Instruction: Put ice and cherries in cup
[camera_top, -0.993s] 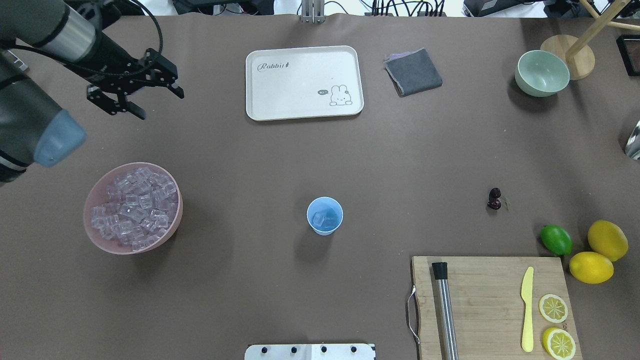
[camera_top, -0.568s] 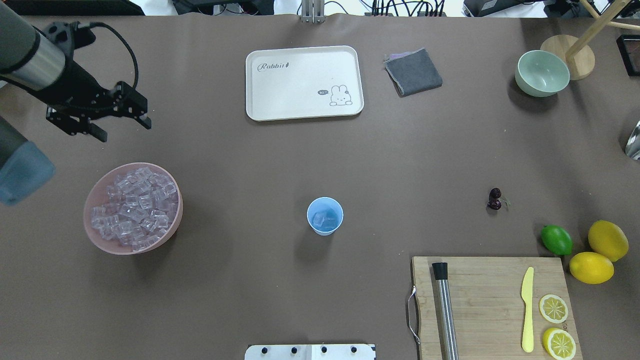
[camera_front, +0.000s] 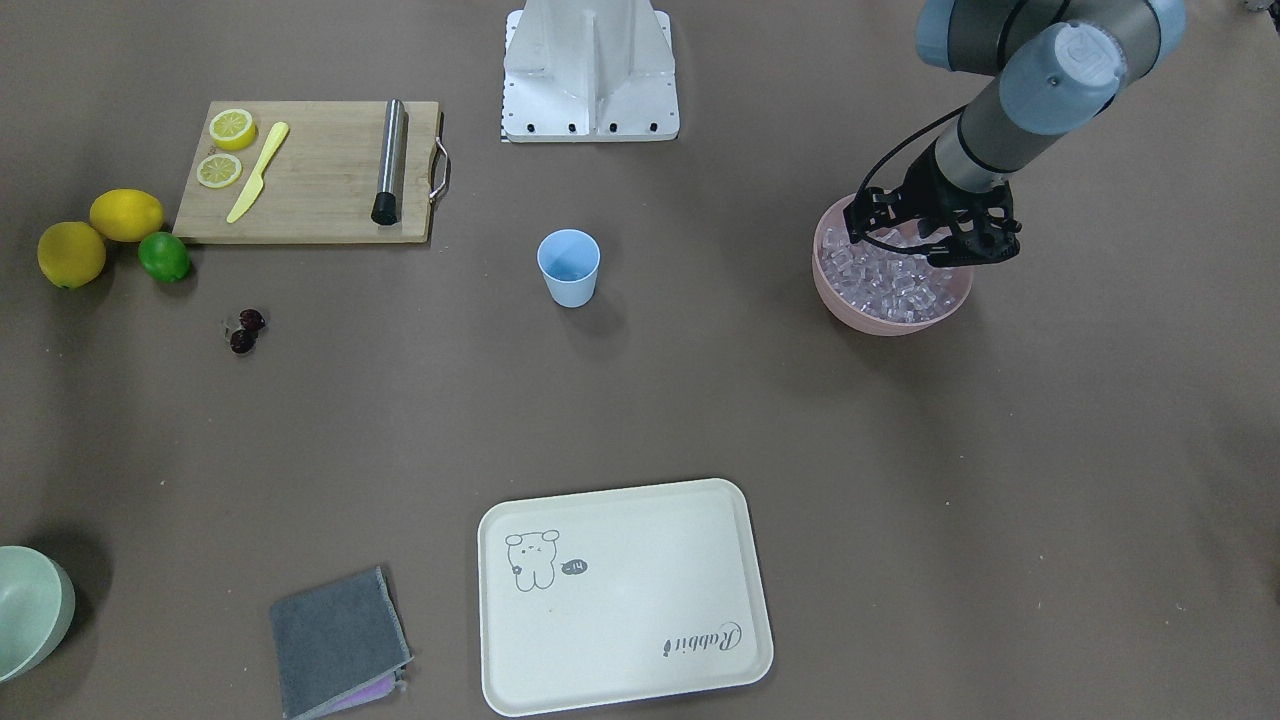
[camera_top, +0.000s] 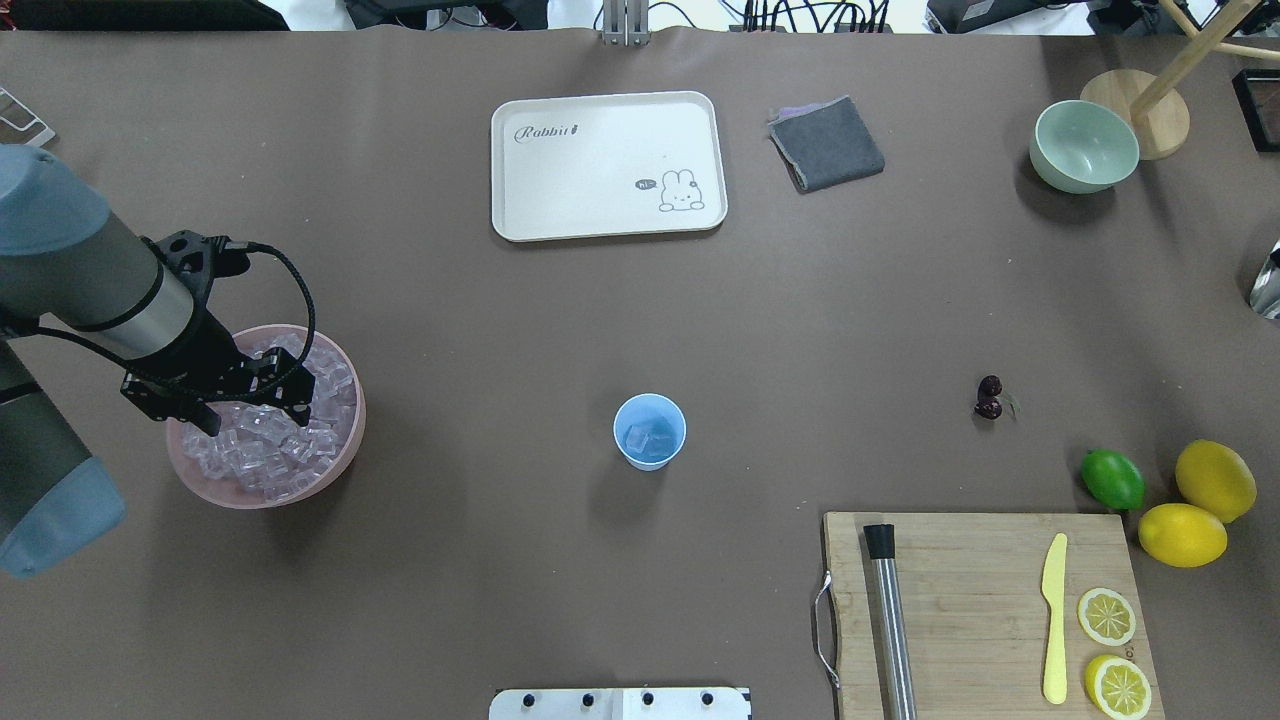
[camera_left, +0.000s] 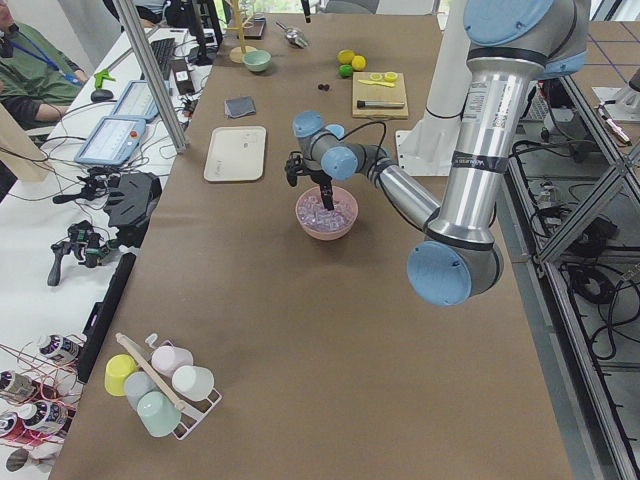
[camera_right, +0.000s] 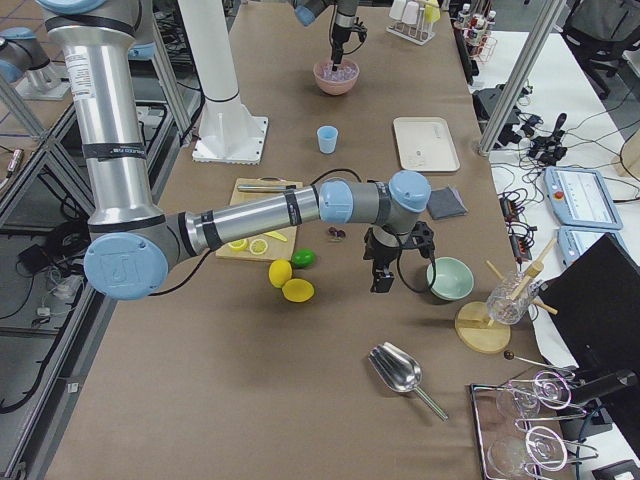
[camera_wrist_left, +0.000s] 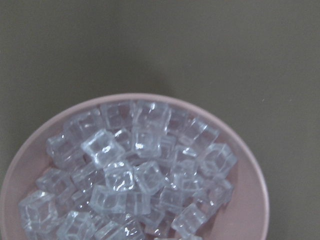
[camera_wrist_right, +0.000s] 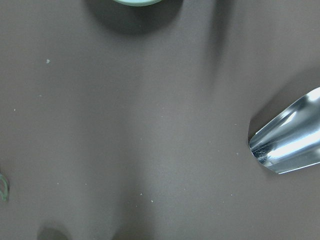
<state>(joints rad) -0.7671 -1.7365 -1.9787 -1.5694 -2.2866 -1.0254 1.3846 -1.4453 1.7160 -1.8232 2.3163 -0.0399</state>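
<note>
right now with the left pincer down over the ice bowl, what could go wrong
1. The ice is heaped near the rim of the pink bowl; the open left pincer pushing in could spill cubes onto the table.
2. The cubes lie packed and touching, so it may pinch two or lose one on the way.
3. The cup has a small mouth and stands well apart, so a drop could miss.

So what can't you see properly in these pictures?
Ice count in the cup: blurred together in the overhead view; the cup's wall hides it in the front view.
Right pincer: clear only in the right side view, where it looks open.
Scoop: cut off by the overhead view's right edge.
Left pincer tips: above the bowl's cubes, touching or not unclear.
</note>
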